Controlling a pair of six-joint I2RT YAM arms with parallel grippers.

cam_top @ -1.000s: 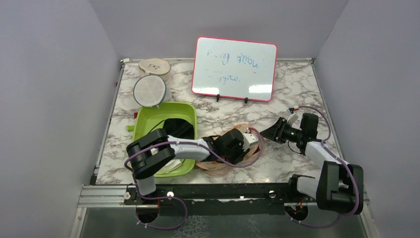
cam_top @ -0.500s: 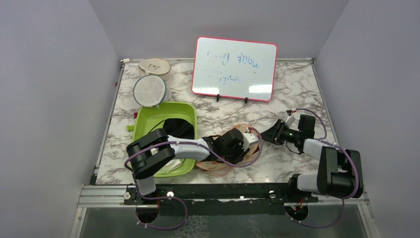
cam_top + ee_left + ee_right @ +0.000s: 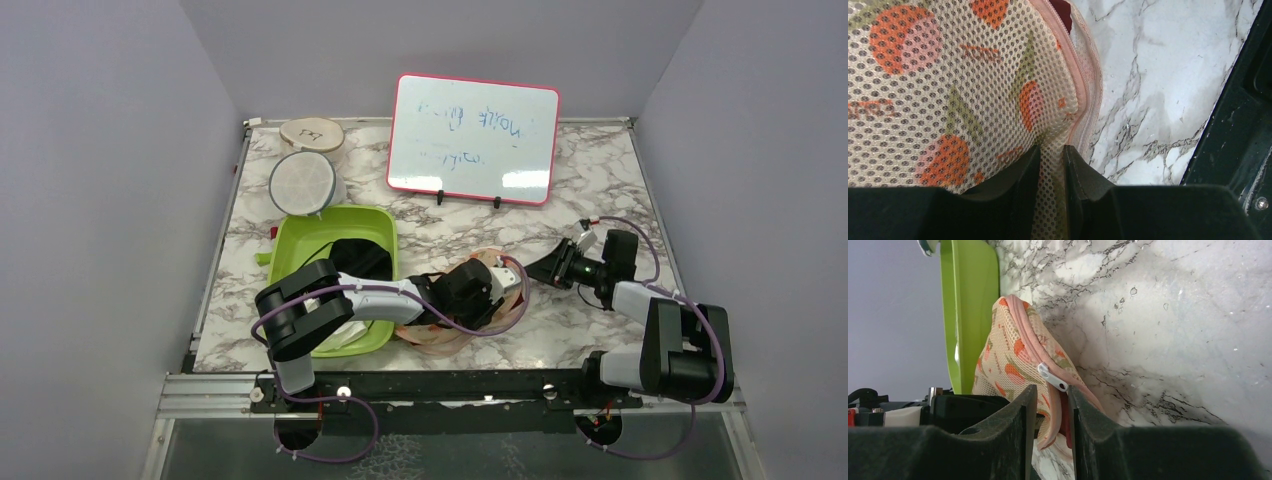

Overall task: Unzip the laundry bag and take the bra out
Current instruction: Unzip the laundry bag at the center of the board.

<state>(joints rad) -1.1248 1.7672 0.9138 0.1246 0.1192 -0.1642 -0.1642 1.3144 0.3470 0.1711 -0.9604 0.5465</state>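
The right gripper [image 3: 1053, 392] is at the laundry bag's [image 3: 1013, 355] zip at near centre, fingers nearly together, grip unclear; the left gripper [image 3: 1052, 150] pinches its mesh, the bra [image 3: 1062, 9] still inside, so unzipping looks imminent.

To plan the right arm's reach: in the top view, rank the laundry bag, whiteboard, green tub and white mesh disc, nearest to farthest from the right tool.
1. laundry bag: at the right tool, on its left.
2. whiteboard: at the back, centre.
3. green tub: left, beyond the bag.
4. white mesh disc: far left, behind the tub.
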